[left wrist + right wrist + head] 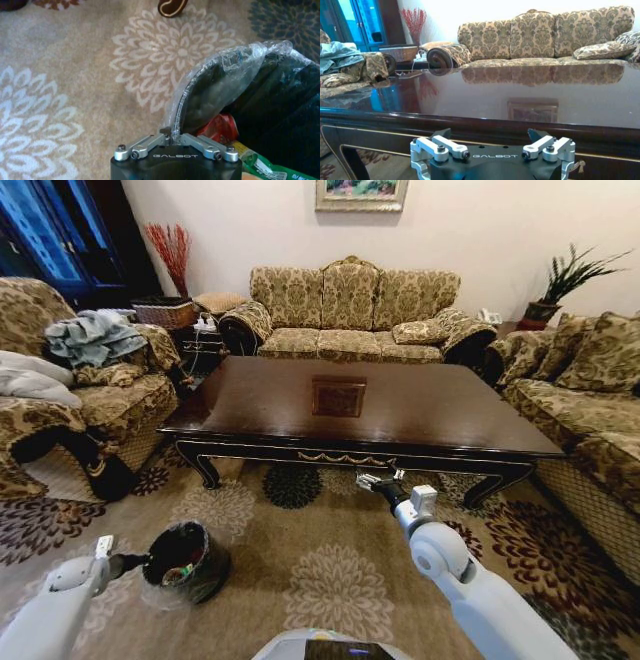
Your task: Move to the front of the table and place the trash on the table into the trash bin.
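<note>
Left gripper (pixel 171 138) pinched shut on rim of trash bin (pixel 188 558), clear liner bag caught between fingers; bin tilted on rug, front-left of table (pixel 420 415). Red wrapper (pixel 218 128) and green packet (pixel 265 169) already lying inside bin. Right gripper (pixel 491 135) spread wide, holding nothing, hovering just short of table's near edge. Tabletop glossy, showing sofa reflections and centre inlay. Judgement: clearing looks finished or nearly so. Next move likely calls for setting bin upright, releasing rim.
</note>
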